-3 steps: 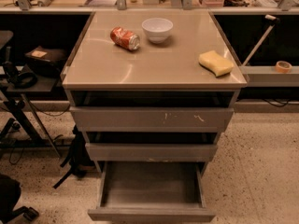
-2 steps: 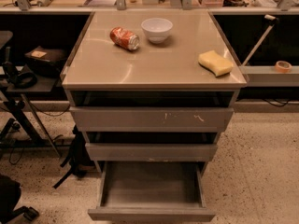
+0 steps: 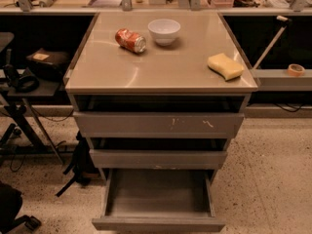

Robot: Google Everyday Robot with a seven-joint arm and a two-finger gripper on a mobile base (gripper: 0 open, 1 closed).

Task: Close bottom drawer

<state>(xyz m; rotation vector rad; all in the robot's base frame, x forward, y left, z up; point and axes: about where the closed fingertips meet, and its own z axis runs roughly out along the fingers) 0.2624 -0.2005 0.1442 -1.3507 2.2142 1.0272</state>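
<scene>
The bottom drawer (image 3: 158, 223) of the grey cabinet is pulled far out toward me, and its shallow box is empty inside. Its plain flat front sits at the bottom edge of the camera view. Above it are the mid-width drawer front (image 3: 158, 158) and the widest drawer front (image 3: 158, 125) with white scratches; both stand slightly out from the cabinet. The gripper is not in view.
On the cabinet top (image 3: 122, 72) lie a red soda can (image 3: 130, 40) on its side, a white bowl (image 3: 164, 31) and a yellow sponge (image 3: 225, 66). A black stand with gear (image 3: 29, 77) is at the left. A tape roll (image 3: 295, 69) sits on a shelf at the right. The floor is speckled.
</scene>
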